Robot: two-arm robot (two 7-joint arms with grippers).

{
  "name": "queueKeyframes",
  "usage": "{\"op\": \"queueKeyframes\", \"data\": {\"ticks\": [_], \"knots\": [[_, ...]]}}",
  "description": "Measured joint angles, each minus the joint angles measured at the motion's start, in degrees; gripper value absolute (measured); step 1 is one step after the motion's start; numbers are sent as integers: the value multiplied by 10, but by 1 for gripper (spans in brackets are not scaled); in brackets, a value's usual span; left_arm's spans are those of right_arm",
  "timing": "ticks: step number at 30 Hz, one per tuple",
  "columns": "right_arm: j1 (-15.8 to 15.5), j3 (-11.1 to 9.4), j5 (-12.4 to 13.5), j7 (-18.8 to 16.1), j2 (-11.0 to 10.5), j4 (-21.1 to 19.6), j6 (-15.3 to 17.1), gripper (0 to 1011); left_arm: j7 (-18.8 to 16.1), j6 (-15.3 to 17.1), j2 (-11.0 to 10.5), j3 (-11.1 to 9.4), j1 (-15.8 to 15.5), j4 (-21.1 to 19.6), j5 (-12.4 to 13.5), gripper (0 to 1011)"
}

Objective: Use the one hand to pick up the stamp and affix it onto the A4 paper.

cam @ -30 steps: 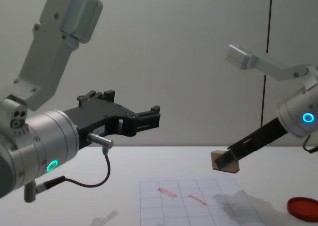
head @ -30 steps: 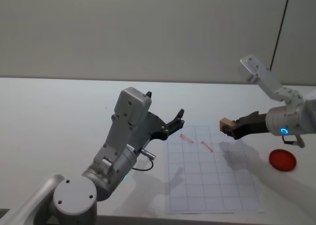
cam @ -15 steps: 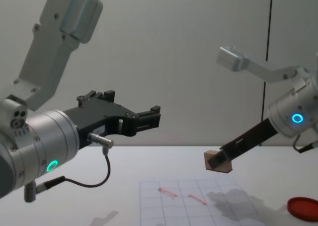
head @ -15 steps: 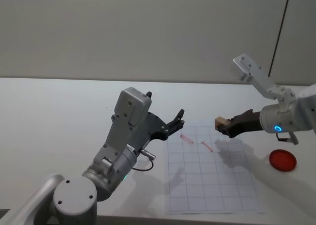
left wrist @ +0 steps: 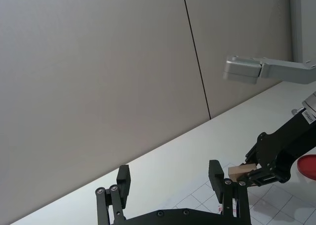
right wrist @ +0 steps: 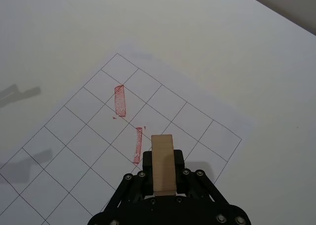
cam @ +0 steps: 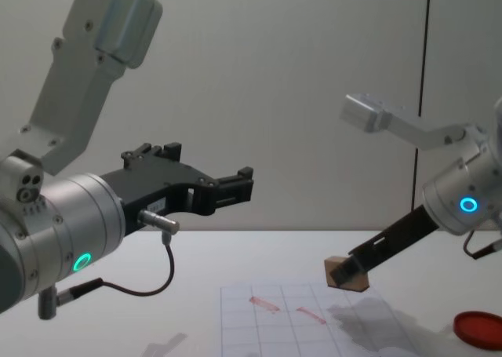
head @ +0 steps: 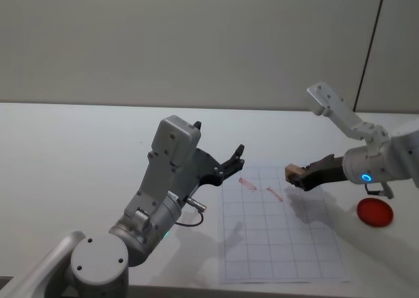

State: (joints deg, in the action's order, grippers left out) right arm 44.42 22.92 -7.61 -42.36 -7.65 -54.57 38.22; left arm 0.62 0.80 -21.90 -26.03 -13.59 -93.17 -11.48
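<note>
Right black two-fingered gripper (head: 298,179) clamps the small tan wooden stamp block (head: 292,172) over the white gridded A4 paper (head: 281,242); left gripper (head: 234,159) hovers nearby, fingers spread wide.

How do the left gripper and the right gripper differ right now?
The right gripper is shut on the stamp; the left gripper is open and empty. The right gripper hangs over the A4 paper's far part, near the red marks; the left gripper is held up at the paper's left side. Both are black, two-fingered and off the table.
</note>
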Motion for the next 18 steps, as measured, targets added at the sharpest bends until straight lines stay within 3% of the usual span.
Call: {"op": "queueKeyframes", "data": {"ticks": [18], "knots": [[0,5,0,6,0,18,-6,218,0,0,0,0,0,0,0,1002]]}}
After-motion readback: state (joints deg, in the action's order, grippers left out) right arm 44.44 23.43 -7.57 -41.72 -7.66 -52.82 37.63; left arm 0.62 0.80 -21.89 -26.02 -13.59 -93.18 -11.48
